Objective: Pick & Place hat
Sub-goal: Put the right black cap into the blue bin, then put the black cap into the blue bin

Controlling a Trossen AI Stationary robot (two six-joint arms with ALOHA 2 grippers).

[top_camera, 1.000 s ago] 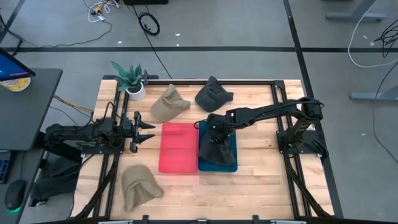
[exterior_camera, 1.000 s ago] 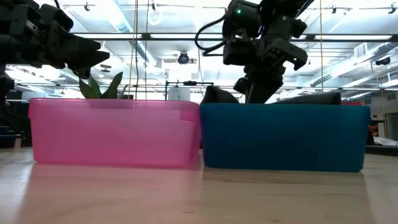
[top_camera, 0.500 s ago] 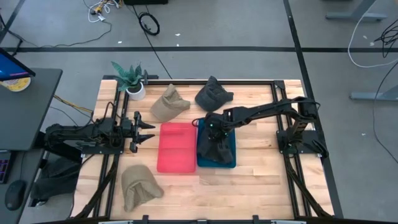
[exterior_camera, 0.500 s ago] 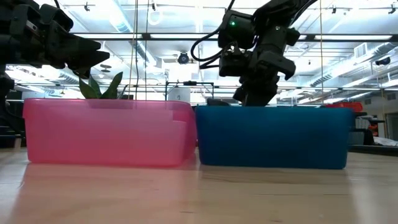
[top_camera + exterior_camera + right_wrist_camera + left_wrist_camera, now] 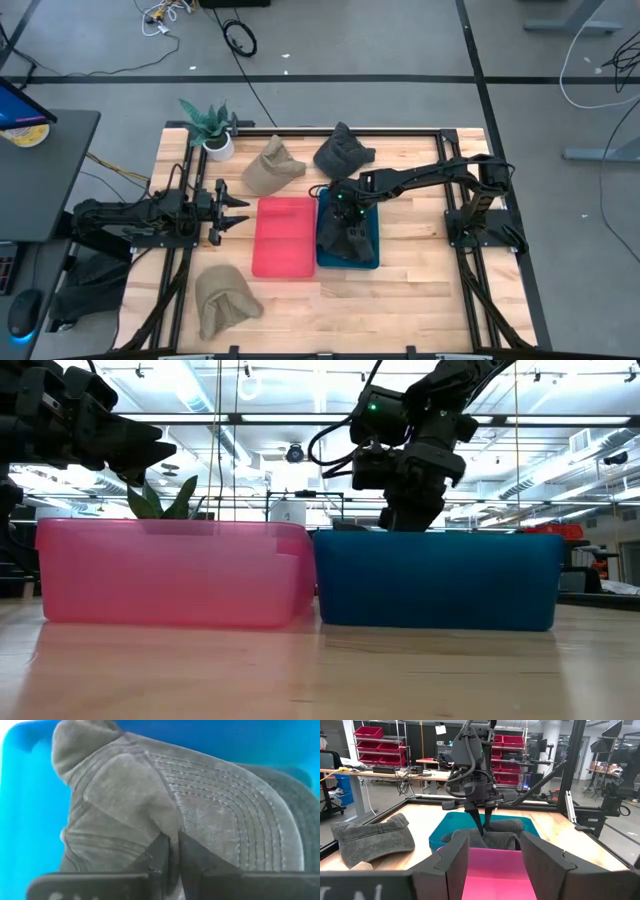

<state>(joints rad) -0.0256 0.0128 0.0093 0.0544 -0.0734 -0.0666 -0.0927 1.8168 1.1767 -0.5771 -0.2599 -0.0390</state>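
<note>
A dark grey hat [image 5: 342,243] lies inside the blue bin [image 5: 372,262], which stands against the pink bin [image 5: 285,240]. My right gripper [image 5: 345,213] reaches down into the blue bin and is starting to open on this hat [image 5: 200,795]. In the low view the blue bin's wall [image 5: 435,580] hides the hat; only the gripper [image 5: 405,518] shows above the rim. My left gripper [image 5: 236,211] waits open, level, left of the pink bin [image 5: 492,875]. My right gripper has a raised fold of the hat's crown [image 5: 172,827] between its two fingers [image 5: 159,851], beside the stitched brim. The fingers come from above, pointing down into the bin [image 5: 482,822]. The hat rests on the bin's floor, slack around the fingers.
A second dark hat [image 5: 343,152] and a tan hat [image 5: 272,167] lie on the table's far part. Another tan hat [image 5: 225,300] lies near the front left. A potted plant [image 5: 212,128] stands at the far left corner. Bare wood shows right of the blue bin.
My right gripper has moved down into the blue bin and begun to open on the hat. The hat, which stood above the bin's rim in the low view, has sunk below it. Both bins have slid slightly toward the table's left.
</note>
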